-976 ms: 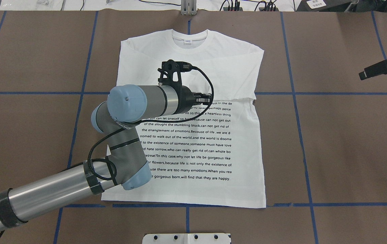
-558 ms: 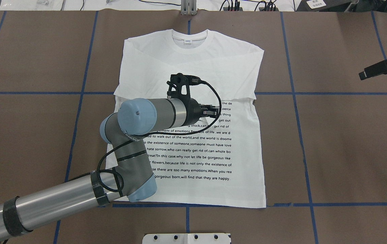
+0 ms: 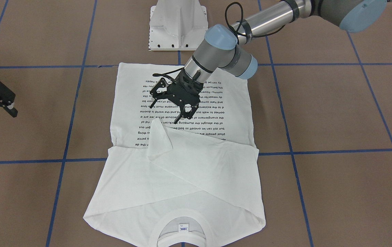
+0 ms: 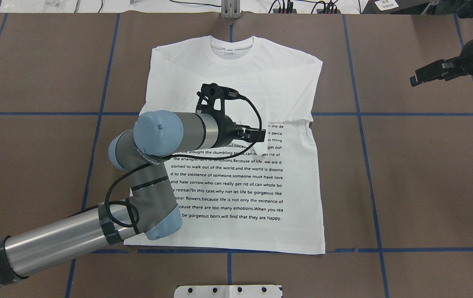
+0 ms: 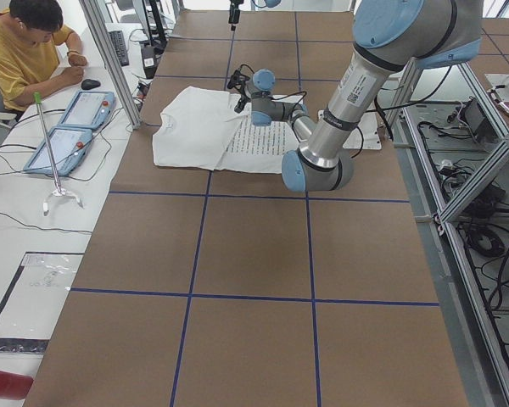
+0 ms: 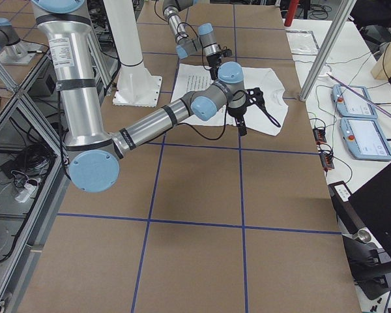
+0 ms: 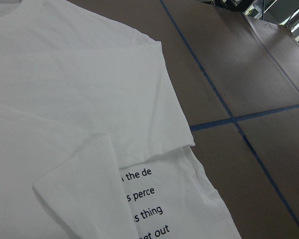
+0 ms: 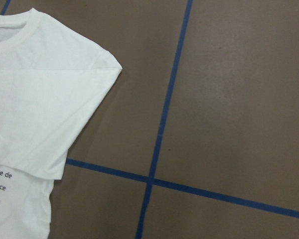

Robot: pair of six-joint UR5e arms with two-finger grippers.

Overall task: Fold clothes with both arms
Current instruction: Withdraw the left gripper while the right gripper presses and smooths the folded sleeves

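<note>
Overhead exterior showed you the left gripper (image 4: 261, 133) spread empty above the T-shirt (image 4: 298, 186) on the brown table (image 4: 427, 186), right gripper (image 4: 418, 78) likewise spread.

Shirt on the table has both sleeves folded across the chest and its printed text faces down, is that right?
Not quite: the text faces up, as the overhead view shows. The shirt does lie on the table with both sleeves folded across the chest.
</note>
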